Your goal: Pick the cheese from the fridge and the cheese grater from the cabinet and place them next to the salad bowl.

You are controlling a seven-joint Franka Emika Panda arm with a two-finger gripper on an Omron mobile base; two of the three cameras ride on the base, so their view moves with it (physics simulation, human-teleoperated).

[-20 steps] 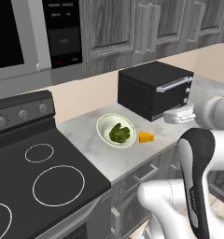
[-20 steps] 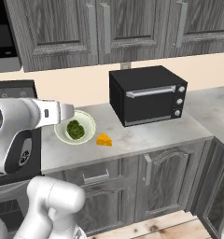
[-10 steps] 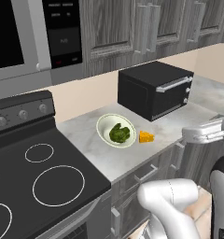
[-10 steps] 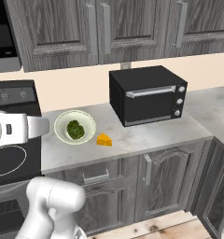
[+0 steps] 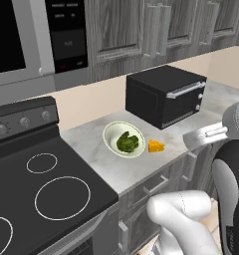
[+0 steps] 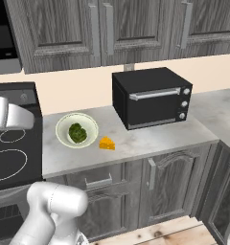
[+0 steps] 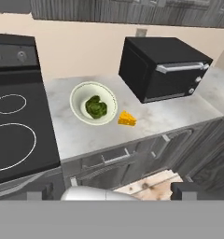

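Left base view: salad bowl [image 5: 123,140] w/ green leaves sits on grey marble worktop [image 5: 94,144], cheese [image 5: 156,146] just beside its right rim; black toaster oven [image 5: 165,94] behind, stove [image 5: 37,184] to the left. Right base view: cheese [image 6: 106,143] lies between bowl [image 6: 76,130] & oven [image 6: 152,96], cabinets [image 6: 103,29] above. Hand view: claw [image 7: 111,192] wide, nothing in it, well back from worktop; cheese [image 7: 127,119] close by bowl [image 7: 94,103].

No legible txt, labels or nos. on any appliance.
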